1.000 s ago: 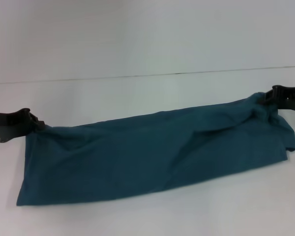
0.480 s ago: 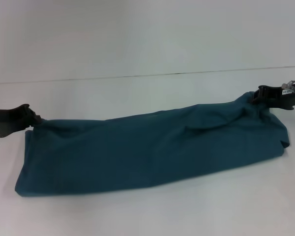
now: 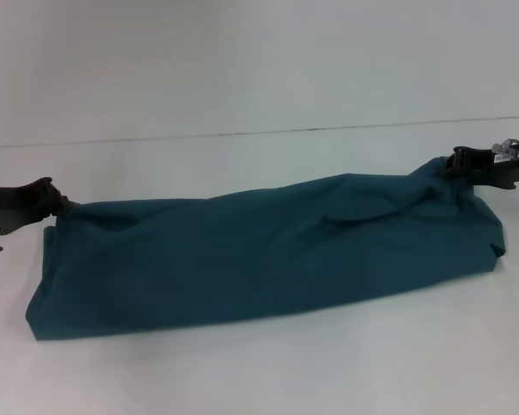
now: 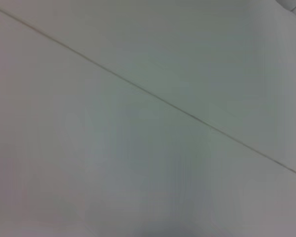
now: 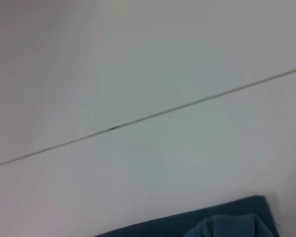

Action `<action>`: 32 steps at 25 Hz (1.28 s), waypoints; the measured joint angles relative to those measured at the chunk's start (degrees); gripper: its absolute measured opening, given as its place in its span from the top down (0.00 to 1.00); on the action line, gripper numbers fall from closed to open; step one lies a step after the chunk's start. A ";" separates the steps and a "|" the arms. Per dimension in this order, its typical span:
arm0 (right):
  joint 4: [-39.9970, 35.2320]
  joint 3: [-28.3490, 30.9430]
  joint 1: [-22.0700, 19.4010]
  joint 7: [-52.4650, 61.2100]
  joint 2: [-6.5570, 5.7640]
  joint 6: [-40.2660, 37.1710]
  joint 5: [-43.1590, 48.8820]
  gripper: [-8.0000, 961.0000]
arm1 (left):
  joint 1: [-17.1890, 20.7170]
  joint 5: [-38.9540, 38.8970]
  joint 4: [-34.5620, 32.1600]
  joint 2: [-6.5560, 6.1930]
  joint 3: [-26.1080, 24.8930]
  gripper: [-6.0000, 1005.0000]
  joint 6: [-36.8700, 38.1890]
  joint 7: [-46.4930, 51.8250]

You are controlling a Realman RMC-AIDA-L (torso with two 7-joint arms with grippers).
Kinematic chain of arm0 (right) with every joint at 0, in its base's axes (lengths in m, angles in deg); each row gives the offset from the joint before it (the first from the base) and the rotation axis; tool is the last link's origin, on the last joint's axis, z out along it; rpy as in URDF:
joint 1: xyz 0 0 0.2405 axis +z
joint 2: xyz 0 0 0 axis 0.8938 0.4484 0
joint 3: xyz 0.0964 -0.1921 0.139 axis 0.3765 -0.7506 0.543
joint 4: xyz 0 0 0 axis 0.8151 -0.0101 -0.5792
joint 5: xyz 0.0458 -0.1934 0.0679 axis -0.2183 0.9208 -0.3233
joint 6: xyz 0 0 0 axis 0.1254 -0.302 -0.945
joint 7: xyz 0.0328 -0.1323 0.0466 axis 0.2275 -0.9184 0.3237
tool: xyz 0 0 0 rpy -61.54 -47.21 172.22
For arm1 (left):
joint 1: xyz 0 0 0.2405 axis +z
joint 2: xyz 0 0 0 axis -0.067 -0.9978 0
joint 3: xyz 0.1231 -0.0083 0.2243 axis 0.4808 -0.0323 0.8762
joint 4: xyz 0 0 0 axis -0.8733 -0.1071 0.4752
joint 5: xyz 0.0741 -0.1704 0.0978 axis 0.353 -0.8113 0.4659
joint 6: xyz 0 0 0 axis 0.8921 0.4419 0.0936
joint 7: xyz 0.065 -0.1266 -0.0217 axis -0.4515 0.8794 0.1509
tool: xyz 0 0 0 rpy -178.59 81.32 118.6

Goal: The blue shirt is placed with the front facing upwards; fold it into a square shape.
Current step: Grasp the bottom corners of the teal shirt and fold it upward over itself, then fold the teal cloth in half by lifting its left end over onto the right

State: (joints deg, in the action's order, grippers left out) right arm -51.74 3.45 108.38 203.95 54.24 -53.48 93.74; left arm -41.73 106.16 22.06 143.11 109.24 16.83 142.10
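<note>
Stretched lengthwise across the white table [image 3: 259,372], the blue shirt [image 3: 268,255] lies as a long, folded band, its teal cloth rumpled and showing no lettering from the head camera. At the shirt's left end, the left gripper [image 3: 59,201] is pinched onto the upper corner of the fabric, its dark arm reaching in from the side just above the tabletop. At the shirt's opposite end, the right gripper [image 3: 454,164] is clamped on the upper right corner, where the cloth bunches and rises slightly toward the black fingers. Between the two grippers the top edge of the shirt sags a little, while its lower edge rests flat on the table nearer the robot. Behind the shirt, a thin dark seam [image 3: 259,132] runs across the white surface. Only a strip of the shirt's teal edge [image 5: 212,222] shows in the right wrist camera, below that same seam [image 5: 153,116]; the left wrist camera shows bare white surface crossed by the line [image 4: 153,96].
</note>
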 joint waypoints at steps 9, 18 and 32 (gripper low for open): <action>0.44 -0.89 1.01 -0.28 0.12 0.90 0.00 0.83 | -0.20 -0.42 0.36 0.39 1.69 0.97 -2.03 0.32; 0.07 -1.33 1.28 -0.57 -0.93 0.99 -0.02 0.77 | 1.90 -2.42 -1.22 0.49 1.47 0.91 -2.56 0.57; -0.52 3.69 -0.77 -0.82 -4.91 -5.93 -0.89 0.32 | 4.99 -8.44 -4.73 0.42 1.69 0.37 2.47 -0.38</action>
State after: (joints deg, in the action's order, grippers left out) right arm -52.26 7.13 107.61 203.13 49.33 -59.41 92.86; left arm -36.74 97.72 17.33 143.52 110.94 19.29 141.71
